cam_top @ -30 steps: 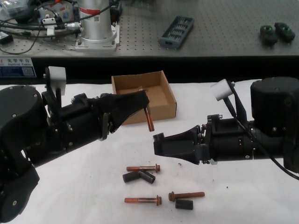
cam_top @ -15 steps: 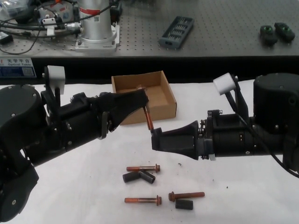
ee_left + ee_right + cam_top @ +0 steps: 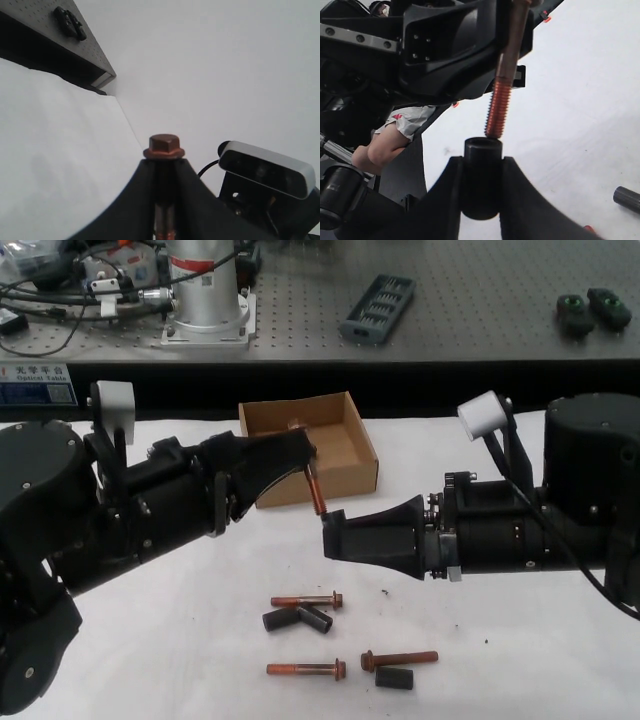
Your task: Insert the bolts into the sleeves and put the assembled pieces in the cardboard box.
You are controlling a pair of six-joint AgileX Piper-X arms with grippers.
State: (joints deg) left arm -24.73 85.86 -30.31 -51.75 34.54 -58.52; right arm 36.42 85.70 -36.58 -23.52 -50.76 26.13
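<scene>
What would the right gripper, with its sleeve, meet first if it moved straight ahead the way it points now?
Probably the threaded end of the bolt held by the left gripper: it hangs just beyond the sleeve in the right gripper. Depth is unclear.

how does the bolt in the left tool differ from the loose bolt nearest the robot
The held bolt is clamped in the left tool; the near bolt lies loose on the white cloth. The held bolt stands nearly upright, threads down over the sleeve in the right tool; the near bolt lies flat. Both are copper-coloured, headed bolts.
</scene>
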